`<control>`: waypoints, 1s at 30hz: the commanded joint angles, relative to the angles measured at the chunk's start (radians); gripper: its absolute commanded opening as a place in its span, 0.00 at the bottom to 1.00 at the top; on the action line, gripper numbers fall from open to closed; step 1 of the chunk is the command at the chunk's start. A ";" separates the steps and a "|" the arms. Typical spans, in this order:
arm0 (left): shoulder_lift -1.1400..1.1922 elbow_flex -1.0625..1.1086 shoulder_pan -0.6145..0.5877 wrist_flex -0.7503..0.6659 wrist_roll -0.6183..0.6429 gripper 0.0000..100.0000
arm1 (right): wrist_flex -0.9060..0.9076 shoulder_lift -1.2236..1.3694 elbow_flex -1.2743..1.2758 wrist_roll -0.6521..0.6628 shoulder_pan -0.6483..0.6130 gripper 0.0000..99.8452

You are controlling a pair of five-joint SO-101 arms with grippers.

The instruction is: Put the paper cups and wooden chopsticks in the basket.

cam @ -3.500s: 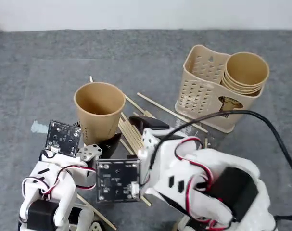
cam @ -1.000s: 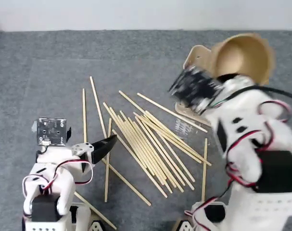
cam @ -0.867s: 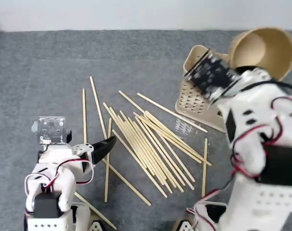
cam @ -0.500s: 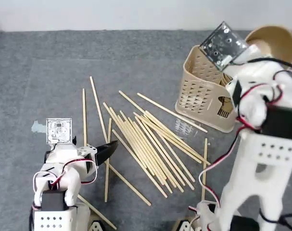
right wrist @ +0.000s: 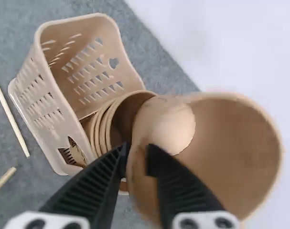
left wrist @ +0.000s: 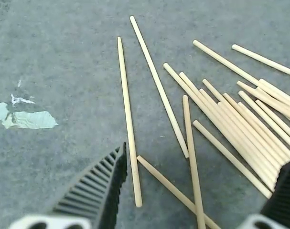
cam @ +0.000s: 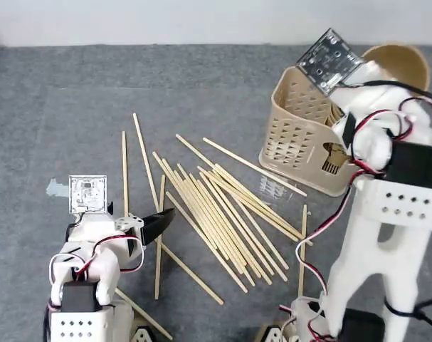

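At the far-right basket (right wrist: 63, 81), right gripper (right wrist: 135, 152) clamps a cup (right wrist: 207, 157); left gripper (left wrist: 207, 157) gapes empty over near-left chopsticks (left wrist: 230, 129).

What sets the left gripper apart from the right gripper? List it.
The left gripper is open and empty; the right gripper is shut on a paper cup. The left gripper sits low over the loose chopsticks; the right gripper is up by the basket. Both are black and ribbed.
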 commanded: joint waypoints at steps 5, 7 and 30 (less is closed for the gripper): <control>-0.012 0.008 -0.002 -0.025 0.005 0.45 | -0.027 -0.007 -0.140 -0.207 0.007 0.29; -0.012 0.008 -0.003 -0.025 0.005 0.45 | -0.021 -0.007 -0.140 -0.199 0.004 0.27; -0.012 0.008 0.000 -0.025 0.000 0.45 | 0.147 0.002 -0.137 -0.203 -0.025 0.01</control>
